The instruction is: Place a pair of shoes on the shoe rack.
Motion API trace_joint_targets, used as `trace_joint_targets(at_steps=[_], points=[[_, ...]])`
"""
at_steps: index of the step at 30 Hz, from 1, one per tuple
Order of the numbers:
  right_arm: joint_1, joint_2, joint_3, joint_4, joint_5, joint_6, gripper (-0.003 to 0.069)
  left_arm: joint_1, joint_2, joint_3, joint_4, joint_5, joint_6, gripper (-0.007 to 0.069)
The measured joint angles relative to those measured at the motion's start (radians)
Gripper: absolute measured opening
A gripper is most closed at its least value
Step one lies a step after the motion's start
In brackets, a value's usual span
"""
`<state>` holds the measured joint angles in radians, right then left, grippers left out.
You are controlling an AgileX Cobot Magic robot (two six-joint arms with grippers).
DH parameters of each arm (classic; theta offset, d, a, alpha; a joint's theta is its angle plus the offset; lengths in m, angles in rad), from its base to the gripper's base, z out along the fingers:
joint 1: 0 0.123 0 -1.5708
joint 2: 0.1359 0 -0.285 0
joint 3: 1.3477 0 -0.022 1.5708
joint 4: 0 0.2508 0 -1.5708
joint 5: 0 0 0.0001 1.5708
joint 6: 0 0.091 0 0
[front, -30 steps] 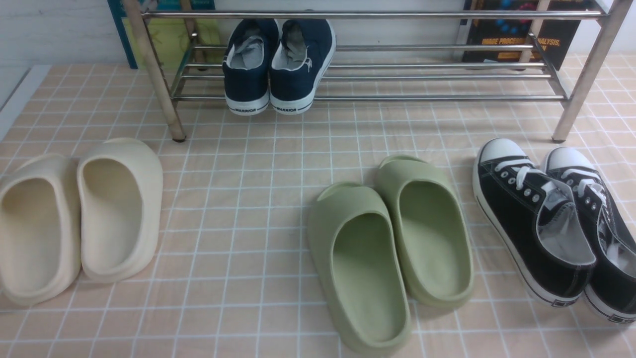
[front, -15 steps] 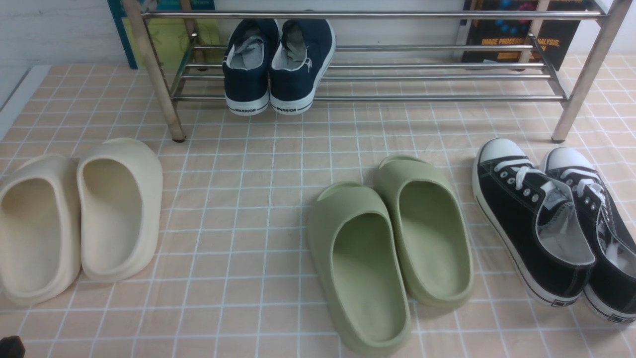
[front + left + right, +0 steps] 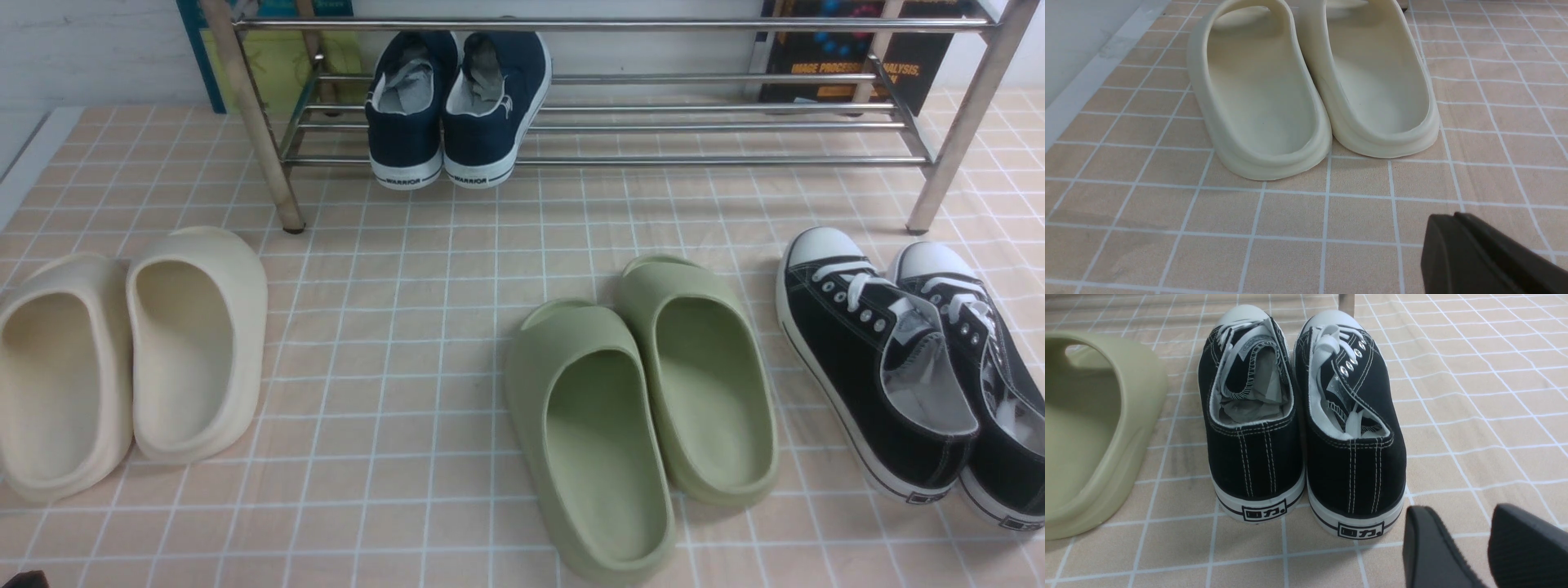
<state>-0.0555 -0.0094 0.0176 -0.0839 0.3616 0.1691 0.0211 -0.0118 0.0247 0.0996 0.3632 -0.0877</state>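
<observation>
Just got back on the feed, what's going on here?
Neither arm is handling anything. The navy slip-on sneakers sit side by side on the lower bars of the shoe rack, so the pair looks placed. The left gripper is shut and empty by the cream slides; the right gripper is open and empty near the black lace-ups.

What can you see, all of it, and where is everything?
chrome bar shoe rack: one, silver, at the back
navy canvas slip-on sneakers: two, navy and white, on the rack's lower shelf
books: at least two, one teal and yellow-green, one black, behind the rack
cream foam slides: two, cream, floor, left
green foam slides: two, green, floor, middle
black lace-up sneakers: two, black and white, floor, right
left gripper: one, black, shut
right gripper: one, dark, open
</observation>
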Motion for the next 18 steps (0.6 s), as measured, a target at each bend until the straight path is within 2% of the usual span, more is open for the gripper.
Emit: trace_joint_targets(at_steps=[18], points=[[0.000, 0.000, 0.000, 0.000, 0.000, 0.000, 0.0237, 0.000, 0.000, 0.000, 0.000, 0.000, 0.000, 0.0041]])
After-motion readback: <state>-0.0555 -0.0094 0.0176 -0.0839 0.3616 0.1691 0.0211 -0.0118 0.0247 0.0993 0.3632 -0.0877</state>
